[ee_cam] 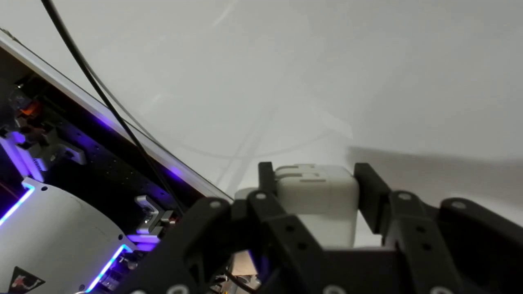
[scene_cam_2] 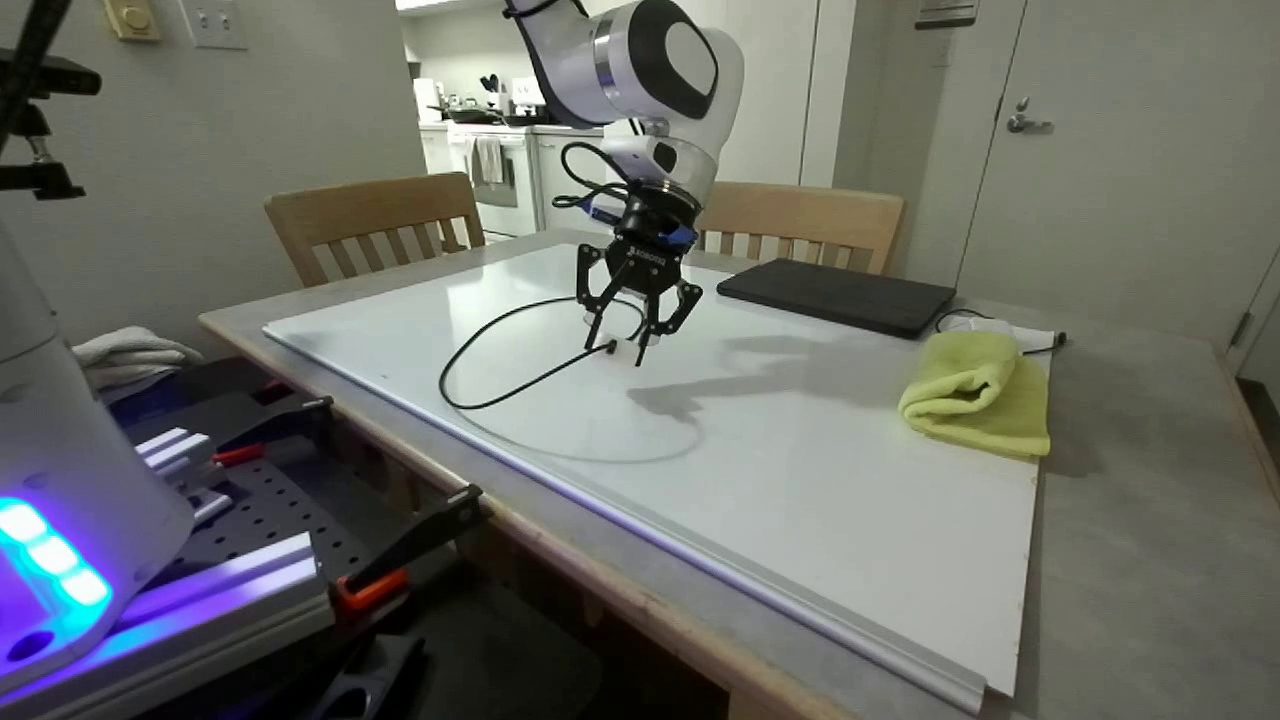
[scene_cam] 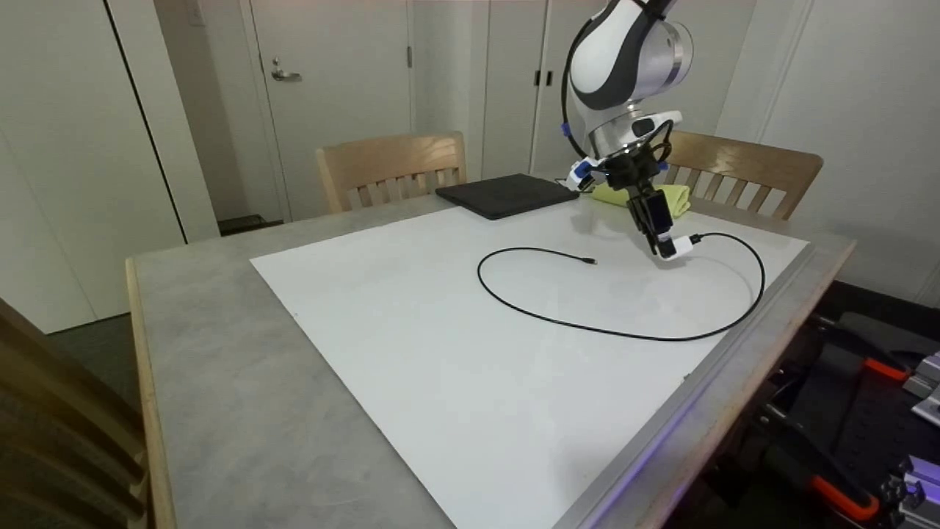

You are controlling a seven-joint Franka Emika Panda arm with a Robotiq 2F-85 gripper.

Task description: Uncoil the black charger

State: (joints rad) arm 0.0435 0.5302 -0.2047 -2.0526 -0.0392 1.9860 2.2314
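Nearest to us in an exterior view, the slats of a wooden chair (scene_cam: pixel 66 426) stand at the lower left, beside the grey tabletop (scene_cam: pixel 220 397). A whiteboard (scene_cam: pixel 440 382) lies flat on that table, and over it the black charger cable (scene_cam: pixel 661 339) makes one wide, hooked curve, with no strand crossing another there. Its free plug (scene_cam: pixel 590 261) lies farther back, a little apart from the gripper (ee_cam: pixel 314 177).

In the wrist view the jaws stand parted by just the width of the white adapter block (ee_cam: pixel 318 204), the fingertips (ee_cam: pixel 267 177) against either side, so we read this as a hold on the charger's other end. The cable's shadow (scene_cam_2: pixel 620 461) falls clear of the cable, so the held end seems raised off the board.

We judge the step in hand to be spreading the cable by its adapter end; the coil looks mostly undone, and the broad bend is what remains. The next move, we think, calls for carrying the block away from the free plug, low and slowly, since the loose end may slide along rather than the curve straightening, then setting it down and letting go.

Behind the gripper sit a folded yellow-green towel (scene_cam: pixel 677 198) and, off to one side, a flat black rectangular pad (scene_cam: pixel 507 195). Beyond these we see two slat-backed chairs (scene_cam: pixel 396 158), and last a door (scene_cam: pixel 338 139) with a lever handle (scene_cam: pixel 285 73).
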